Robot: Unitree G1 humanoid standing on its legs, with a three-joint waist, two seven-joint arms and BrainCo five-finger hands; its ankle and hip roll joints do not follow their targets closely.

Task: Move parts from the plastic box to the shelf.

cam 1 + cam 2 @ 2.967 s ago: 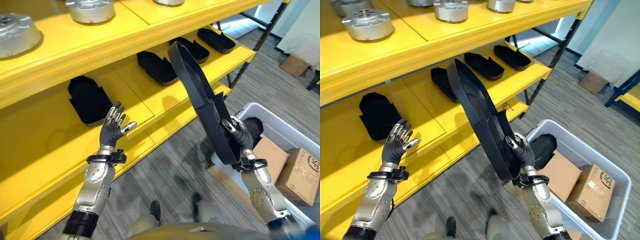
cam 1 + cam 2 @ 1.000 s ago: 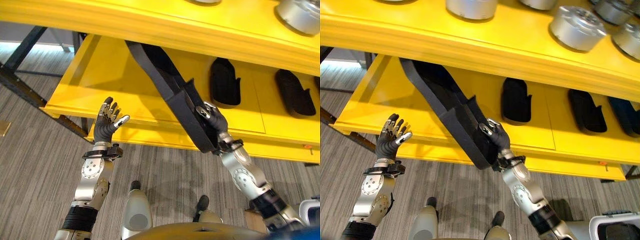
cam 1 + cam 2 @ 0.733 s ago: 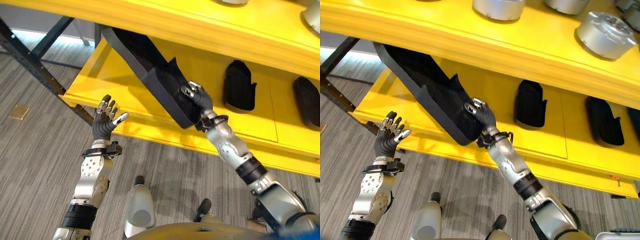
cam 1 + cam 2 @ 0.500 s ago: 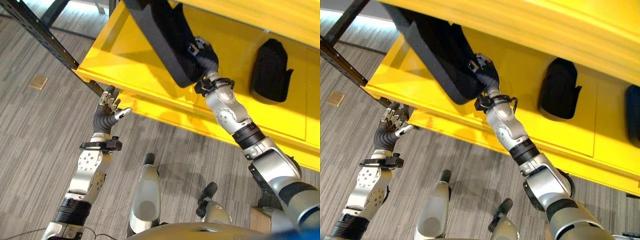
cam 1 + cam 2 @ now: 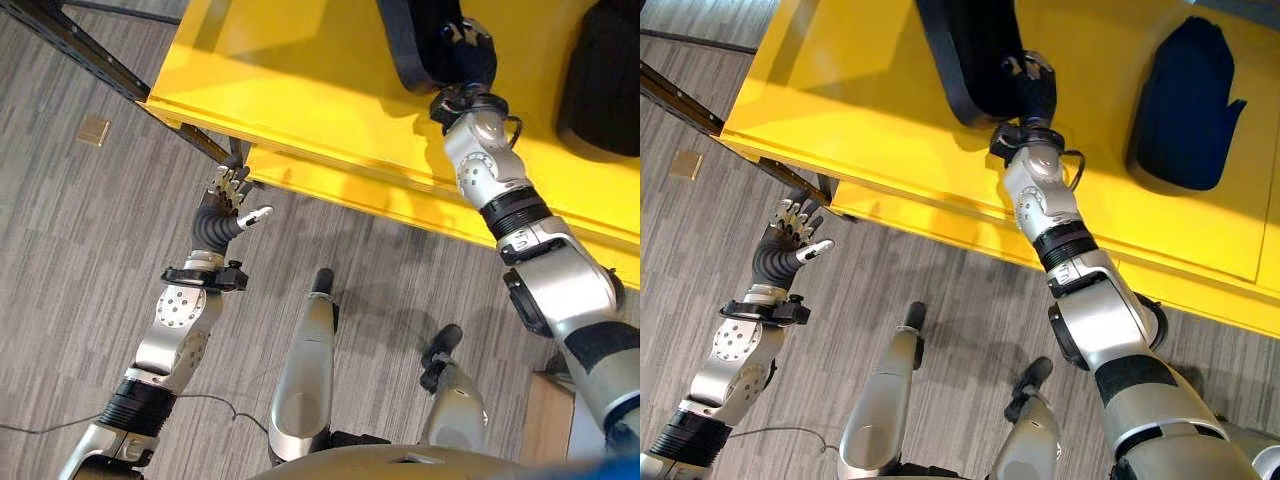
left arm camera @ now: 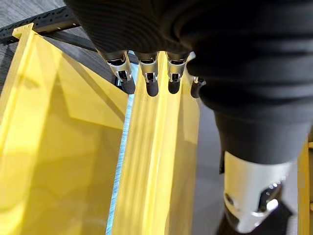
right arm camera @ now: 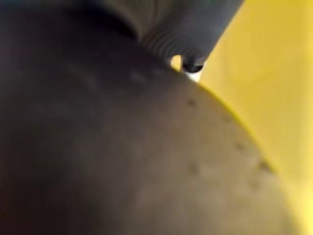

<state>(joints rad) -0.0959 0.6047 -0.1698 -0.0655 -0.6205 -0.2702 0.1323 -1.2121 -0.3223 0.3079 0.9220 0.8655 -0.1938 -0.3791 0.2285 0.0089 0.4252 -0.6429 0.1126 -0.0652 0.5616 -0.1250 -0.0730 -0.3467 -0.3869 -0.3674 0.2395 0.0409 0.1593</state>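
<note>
The right hand (image 5: 1028, 88) reaches in over the yellow shelf (image 5: 870, 120), its fingers curled round the near end of a long black part (image 5: 970, 60) that is held tilted above the shelf board. Another black part (image 5: 1188, 105) lies flat on the same board, well apart to its right. The left hand (image 5: 228, 208) hovers in front of the shelf's edge, fingers spread and holding nothing.
</note>
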